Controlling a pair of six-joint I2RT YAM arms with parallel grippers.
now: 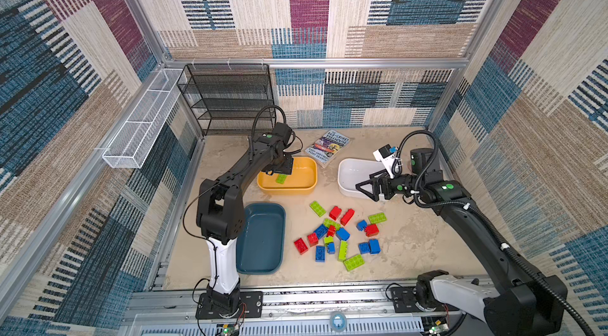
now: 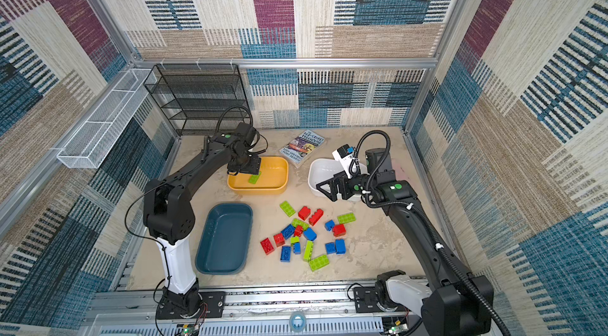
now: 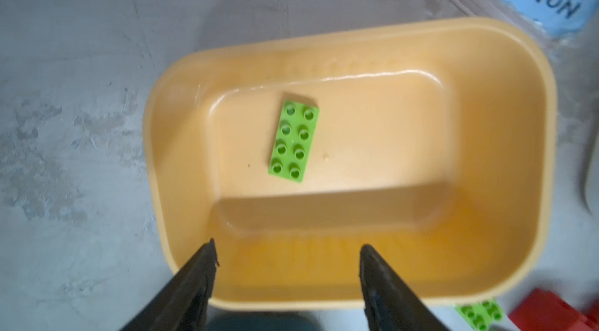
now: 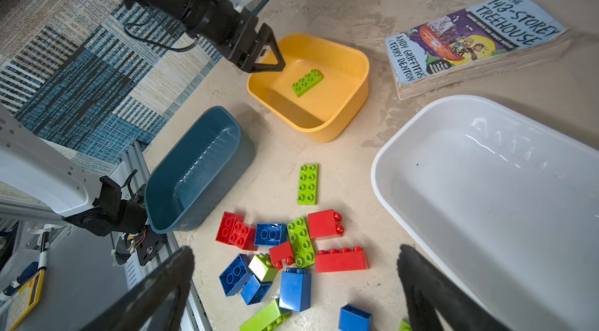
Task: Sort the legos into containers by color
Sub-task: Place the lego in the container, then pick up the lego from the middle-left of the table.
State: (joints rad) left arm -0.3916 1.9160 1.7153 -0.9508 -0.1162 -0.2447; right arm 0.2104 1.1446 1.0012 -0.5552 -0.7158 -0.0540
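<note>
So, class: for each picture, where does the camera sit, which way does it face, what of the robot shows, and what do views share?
Top view: high at the front, looking down on the table; left arm, right arm show.
Top view: beside it, facing alike; same arms, loose legos.
Left wrist: looks down into the yellow bin; open left gripper shows.
Right wrist: looks across the legos toward that bin; open right gripper, left arm show.
Shared: the green brick, in all four.
</note>
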